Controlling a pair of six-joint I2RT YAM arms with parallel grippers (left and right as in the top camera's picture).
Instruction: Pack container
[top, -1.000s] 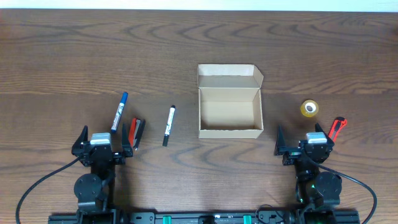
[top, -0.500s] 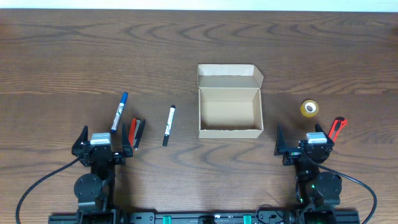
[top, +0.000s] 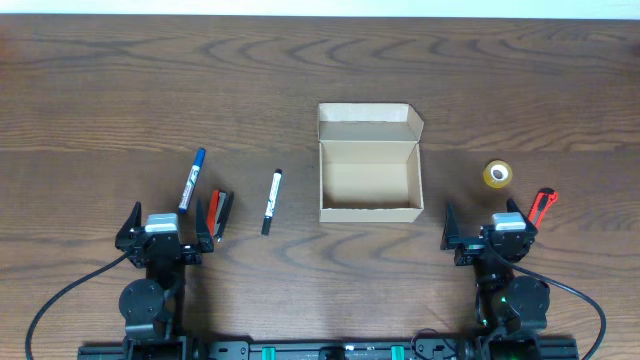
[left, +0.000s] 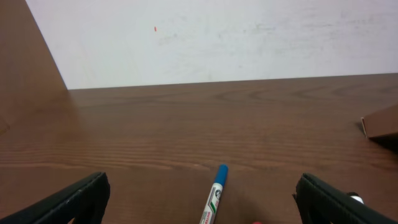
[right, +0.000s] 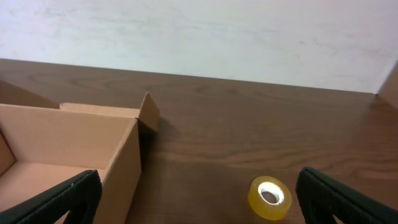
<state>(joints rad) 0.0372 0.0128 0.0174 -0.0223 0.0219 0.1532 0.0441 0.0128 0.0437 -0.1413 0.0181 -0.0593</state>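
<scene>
Reach favours our left gripper (top: 166, 224), jaws wide and empty: the blue marker (top: 191, 180) lies just ahead of it, long axis pointing almost straight away. We see the container (top: 365, 182) open and empty, ahead-right of it and ahead-left of our right gripper (top: 486, 226), likewise wide, nothing held.

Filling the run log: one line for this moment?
cardboard box: open, empty; left fingers: open; right fingers: open; packed: nothing
</scene>
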